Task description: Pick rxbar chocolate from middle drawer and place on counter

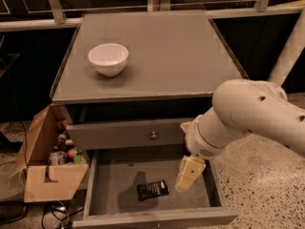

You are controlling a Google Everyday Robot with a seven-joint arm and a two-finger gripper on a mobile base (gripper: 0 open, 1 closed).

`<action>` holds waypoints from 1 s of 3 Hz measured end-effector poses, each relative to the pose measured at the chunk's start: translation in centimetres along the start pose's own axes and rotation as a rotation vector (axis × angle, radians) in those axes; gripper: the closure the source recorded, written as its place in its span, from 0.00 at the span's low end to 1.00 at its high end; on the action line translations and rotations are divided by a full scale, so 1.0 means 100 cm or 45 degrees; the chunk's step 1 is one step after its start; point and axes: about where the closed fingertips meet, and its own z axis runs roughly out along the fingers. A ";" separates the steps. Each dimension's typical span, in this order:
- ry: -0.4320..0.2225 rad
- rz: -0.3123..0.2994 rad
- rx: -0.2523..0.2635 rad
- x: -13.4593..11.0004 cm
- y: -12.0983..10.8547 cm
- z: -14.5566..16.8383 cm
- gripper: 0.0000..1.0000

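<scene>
— Where's the bar from where you stand?

— The small flat black wrapped bar (152,190) lies on the floor of the wide shallow grey wooden drawer (116,175). The drawer stands open under the front edge of the large flat grey table (171,51). The bar sits roughly below the middle of that edge, nearer the drawer's front wall than its back.

— And the gripper?

— The cream gripper (189,175) hangs down into the drawer, below the right part of the table's front edge. It is just beside the bar on its right, with a sliver of grey floor between them. It is wide open and holds nothing. The thick white arm (252,111) comes in from the right, in front of the table's front right corner.

— Anything on the table?

— A round white bowl (108,58), near the left edge, about midway between the back and front corners. Above the open drawer there is a shut grey drawer front (119,136) with a small brass knob (153,135). An open brown cardboard box (43,185) stands on the floor by the front left corner.
</scene>
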 end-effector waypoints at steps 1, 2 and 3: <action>-0.009 -0.046 -0.030 -0.005 -0.023 0.070 0.00; -0.008 -0.047 -0.035 -0.004 -0.023 0.073 0.00; -0.026 -0.029 -0.056 0.007 -0.017 0.090 0.00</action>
